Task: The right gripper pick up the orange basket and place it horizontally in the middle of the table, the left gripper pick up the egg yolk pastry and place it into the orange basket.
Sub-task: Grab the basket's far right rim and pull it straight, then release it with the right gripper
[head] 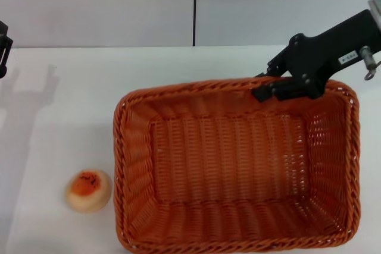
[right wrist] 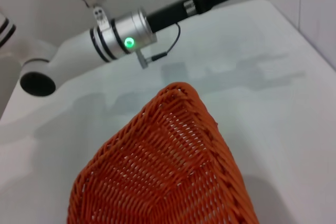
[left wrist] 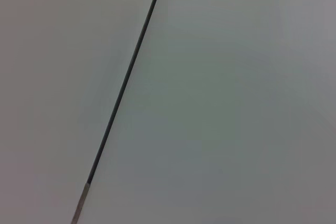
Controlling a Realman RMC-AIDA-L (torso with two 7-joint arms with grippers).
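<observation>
White table (head: pixel 71 87) runs back to a grey wall. On it the basket (head: pixel 235 171) is tilted, far side up, right gripper (head: pixel 280 87) with fingers closed on its far rim. Just left of the basket sits the pastry (head: pixel 88 190). Left gripper (head: pixel 3 49) hangs at the table's left edge, its fingers' opening unclear.

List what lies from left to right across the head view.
left gripper at the left edge → egg yolk pastry on the table → orange basket → right gripper at the basket's far rim.
</observation>
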